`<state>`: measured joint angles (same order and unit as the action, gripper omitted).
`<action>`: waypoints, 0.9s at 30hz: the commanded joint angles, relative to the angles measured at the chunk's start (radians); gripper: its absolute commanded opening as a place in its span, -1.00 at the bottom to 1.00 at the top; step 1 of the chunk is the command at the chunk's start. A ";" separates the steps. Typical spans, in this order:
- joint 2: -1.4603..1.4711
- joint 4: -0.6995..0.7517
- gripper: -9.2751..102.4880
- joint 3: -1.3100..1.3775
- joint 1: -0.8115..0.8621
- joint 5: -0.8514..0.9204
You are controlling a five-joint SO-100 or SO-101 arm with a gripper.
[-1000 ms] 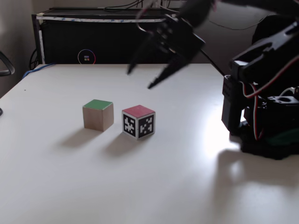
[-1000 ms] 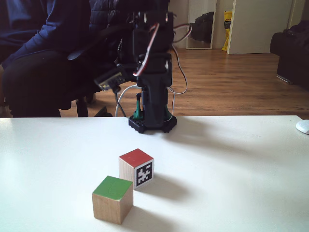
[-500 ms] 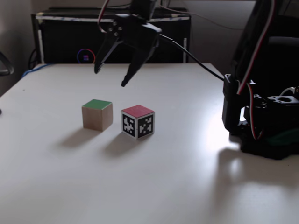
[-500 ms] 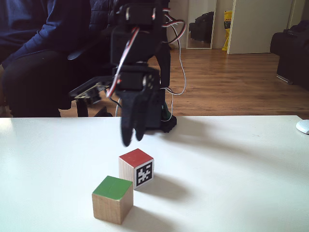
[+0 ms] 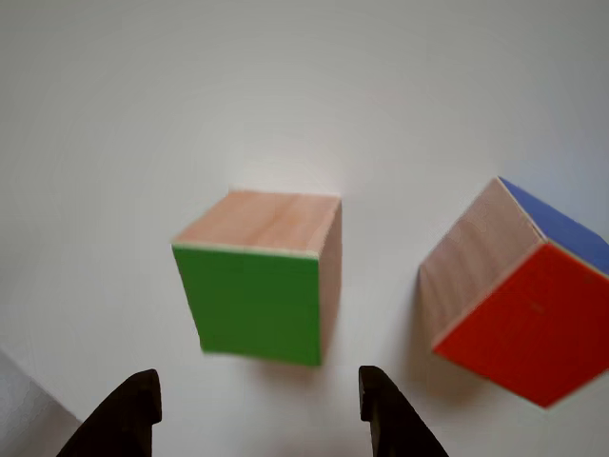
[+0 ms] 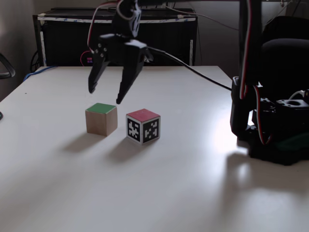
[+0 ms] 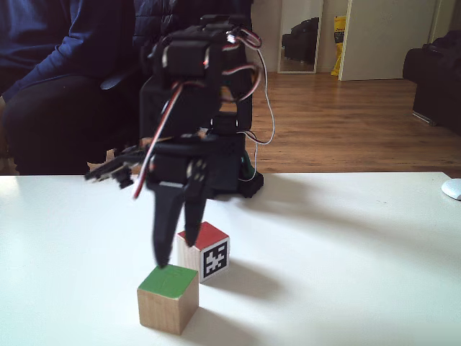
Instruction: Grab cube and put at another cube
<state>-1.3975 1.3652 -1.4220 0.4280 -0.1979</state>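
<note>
1. The white table (image 6: pixel 159 193) carries the whole scene, with the black arm's base (image 6: pixel 275 140) planted at the right edge of a fixed view and a seated person (image 7: pixel 50 79) in dark clothing behind it in a fixed view.

2. The arm (image 7: pixel 194 79) has swung out from above its base in the past second and now reaches over the two blocks, a move that looks like the approach to the pickup.

3. The gripper (image 6: pixel 104 96) hangs just above the green-topped cube (image 6: pixel 101 119), fingers spread wide and holding nothing; in the other view the two dark fingertips (image 5: pixel 133 414) straddle the cube (image 5: pixel 259 276) with room on either side (a good line-up for a straight descent).

4. The green-topped cube rests on the table where it sat a second ago, untouched, just beside the red-topped cube (image 6: pixel 143 125) and apart from it by a narrow gap.

5. The red-topped cube (image 5: pixel 519 295) shows a blue side in the other view and a black-and-white marker in both fixed views (image 7: pixel 204 251); it has not moved either, so the stacking is all yet to come.
</note>
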 commanded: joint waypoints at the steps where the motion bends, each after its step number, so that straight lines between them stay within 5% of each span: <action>1: 0.038 0.003 -0.25 0.078 0.005 -0.006; 27: 0.336 0.003 -0.32 0.278 0.026 -0.023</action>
<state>-1.0492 1.3652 -1.1919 0.4449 -0.2194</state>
